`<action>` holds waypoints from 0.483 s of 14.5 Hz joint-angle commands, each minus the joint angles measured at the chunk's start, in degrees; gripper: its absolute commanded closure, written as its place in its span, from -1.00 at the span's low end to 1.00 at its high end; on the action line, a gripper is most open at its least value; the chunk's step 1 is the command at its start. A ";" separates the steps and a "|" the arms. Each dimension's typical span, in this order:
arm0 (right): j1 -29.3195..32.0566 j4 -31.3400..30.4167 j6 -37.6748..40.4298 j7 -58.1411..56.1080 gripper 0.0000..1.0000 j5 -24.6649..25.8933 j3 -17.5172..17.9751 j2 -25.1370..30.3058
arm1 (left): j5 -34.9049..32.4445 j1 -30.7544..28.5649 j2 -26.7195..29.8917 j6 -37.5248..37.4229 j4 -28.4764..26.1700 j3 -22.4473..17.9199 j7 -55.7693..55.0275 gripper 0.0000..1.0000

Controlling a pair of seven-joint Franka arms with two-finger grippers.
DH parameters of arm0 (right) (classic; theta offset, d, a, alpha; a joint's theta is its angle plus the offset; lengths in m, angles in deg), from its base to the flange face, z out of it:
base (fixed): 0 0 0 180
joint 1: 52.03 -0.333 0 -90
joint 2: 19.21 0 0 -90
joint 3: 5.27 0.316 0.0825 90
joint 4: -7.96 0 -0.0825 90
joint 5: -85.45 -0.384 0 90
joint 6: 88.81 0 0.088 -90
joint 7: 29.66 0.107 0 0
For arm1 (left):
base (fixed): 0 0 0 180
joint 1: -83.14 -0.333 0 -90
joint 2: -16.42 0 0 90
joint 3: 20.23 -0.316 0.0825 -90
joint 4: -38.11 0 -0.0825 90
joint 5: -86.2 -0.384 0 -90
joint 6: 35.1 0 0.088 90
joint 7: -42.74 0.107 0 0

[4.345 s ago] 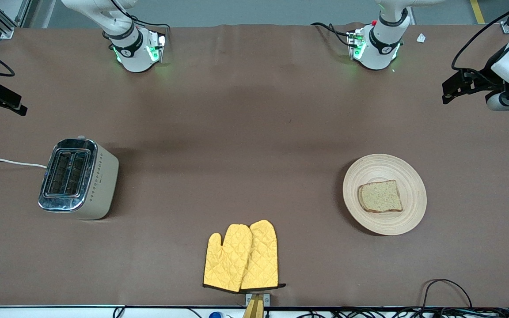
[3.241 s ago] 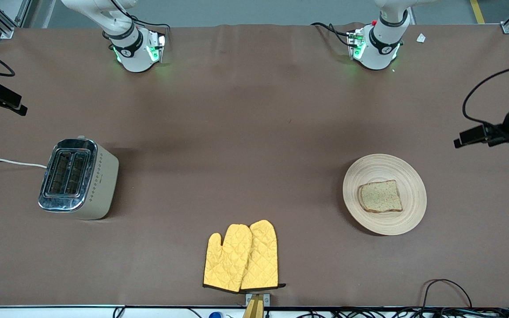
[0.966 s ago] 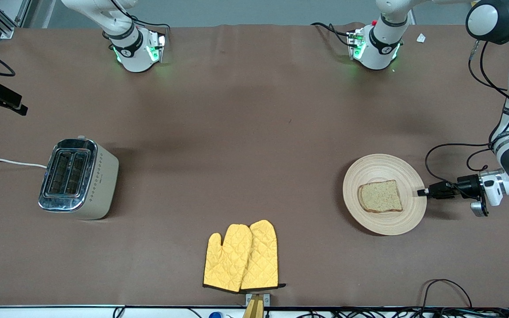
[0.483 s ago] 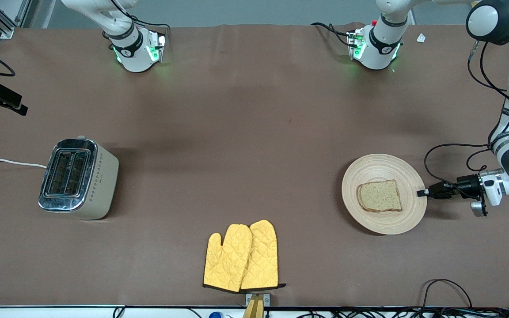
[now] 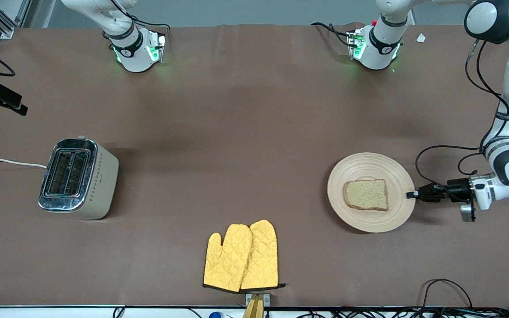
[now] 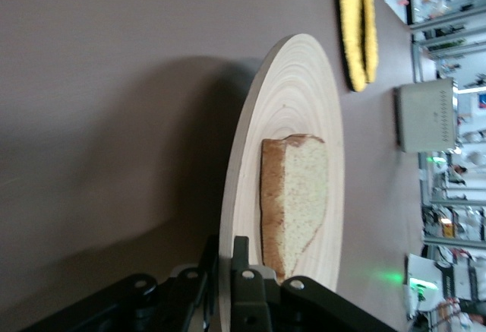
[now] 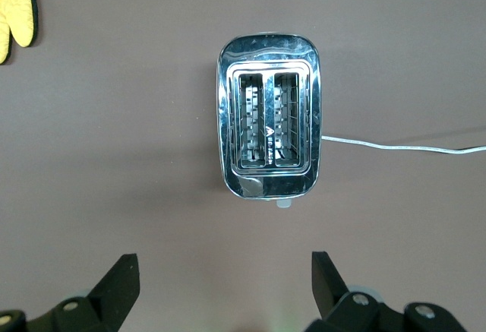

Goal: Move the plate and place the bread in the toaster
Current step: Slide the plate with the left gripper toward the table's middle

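The pale wooden plate [image 5: 360, 168] lies on the table toward the left arm's end, with the brown bread slice [image 5: 366, 194] flat on it. My left gripper [image 5: 411, 194] is low at the plate's rim on the left arm's side and is shut on that rim. In the left wrist view the fingers [image 6: 241, 252] pinch the rim of the plate [image 6: 296, 104] beside the bread [image 6: 304, 188]. The toaster [image 5: 77, 178] stands toward the right arm's end, both slots empty. My right gripper [image 5: 16, 106] is open, high over the table beside the toaster [image 7: 269, 127], and empty [image 7: 224, 260].
A pair of yellow oven mitts [image 5: 241, 256] lies near the front camera's edge, midway along the table. The toaster's white cord [image 5: 7, 162] runs off the right arm's end. Loose cables [image 5: 449, 287] lie at the table edge near the front camera.
My left arm came down to the plate and shut on its rim. In the last half second the plate with the bread slid toward the right arm's end. The right gripper has not moved.
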 commanded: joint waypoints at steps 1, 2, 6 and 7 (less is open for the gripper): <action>0.47 -0.38 0.35 0.83 -1.00 0.23 0.57 0.60 | 1.17 0.41 0.24 -0.72 0.42 5.28 -1.59 0.98; 0.47 -0.38 0.35 0.83 -1.00 0.23 0.57 0.51 | 1.35 0.67 0.33 -0.46 0.42 7.30 -3.77 0.98; 0.47 -0.38 0.35 0.83 -1.00 0.23 0.57 0.60 | 1.26 5.66 0.85 4.44 -0.02 12.33 -10.20 0.99; 0.47 -0.38 0.35 0.83 -1.00 0.23 0.57 0.51 | 1.35 7.77 0.77 5.86 -0.11 12.42 -11.17 1.00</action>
